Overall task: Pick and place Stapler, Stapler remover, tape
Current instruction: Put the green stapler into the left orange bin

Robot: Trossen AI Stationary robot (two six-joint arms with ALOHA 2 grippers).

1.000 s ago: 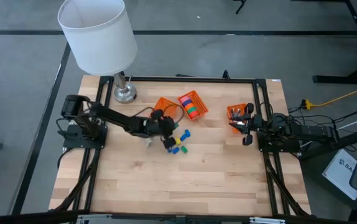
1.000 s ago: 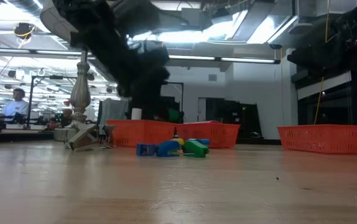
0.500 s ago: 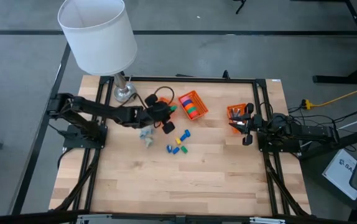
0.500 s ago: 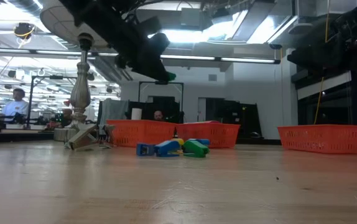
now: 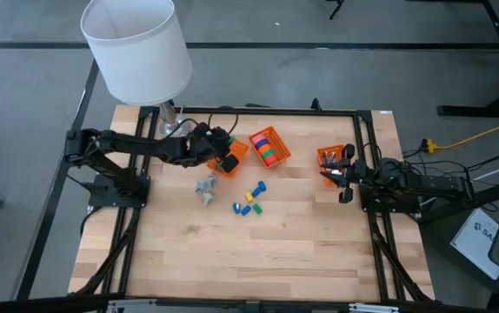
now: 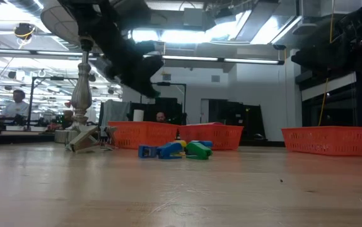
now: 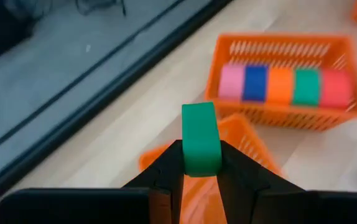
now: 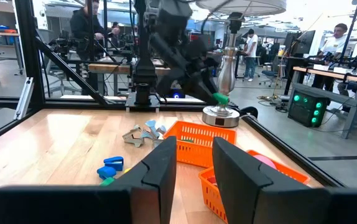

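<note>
One green block up in the air

Left gripper point(image 7: 201, 163) pinches a green block point(image 7: 200, 138) above the basket point(image 5: 235, 156) at the table's 12 o'clock, presumably to drop it; right gripper point(image 8: 194, 163), jaws spread, waits at 3 o'clock; tape point(image 5: 268, 148) sits in the neighbouring basket.

1 camera looks straight down, 1 level along the tabletop, 2 ride the wrists; all 4 share the orange baskets point(image 5: 269, 148).

No text, label or number can be read except 'SA' on a white box
</note>
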